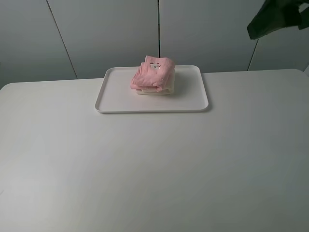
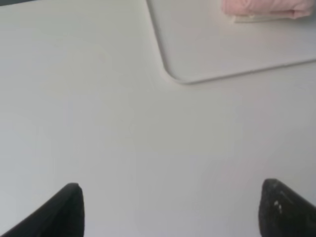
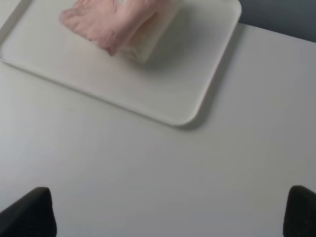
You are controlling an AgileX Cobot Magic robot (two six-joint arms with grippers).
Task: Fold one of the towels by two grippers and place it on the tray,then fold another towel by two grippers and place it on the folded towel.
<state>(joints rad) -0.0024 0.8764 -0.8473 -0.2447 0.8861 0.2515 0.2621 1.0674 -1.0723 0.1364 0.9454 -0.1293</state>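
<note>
Both grippers hang wide apart and hold nothing. On the left wrist view the left gripper (image 2: pixel 170 210) shows two dark fingertips (image 2: pixel 66 210) spread to the edges of the picture over bare table (image 1: pixel 145 169); the right gripper (image 3: pixel 170 212) looks the same on its own view, tips far apart with only white surface between them.

From where I stand, the work looks finished. Ahead of both tools sits the white tray (image 1: pixel 193 99), and on it a folded pink towel (image 1: pixel 153 72) resting on top of a folded cream towel (image 1: pixel 153 90), of which only a pale edge shows underneath. The stack sits toward the far side of the tray, slightly left of its middle.

From the left gripper the stack lies well ahead and off to the side, past the tray's near rounded corner. From the right gripper it lies ahead and across the tray, with a wide stretch of bare tray floor between. Neither tool is close to it, and I can't say which is nearer. In the high view a dark piece of arm (image 1: pixel 277 18) pokes in at the upper right, raised well off the table.

Nothing seems left to grasp. My guess is the arms only need to keep clear, so the stack isn't nudged.
</note>
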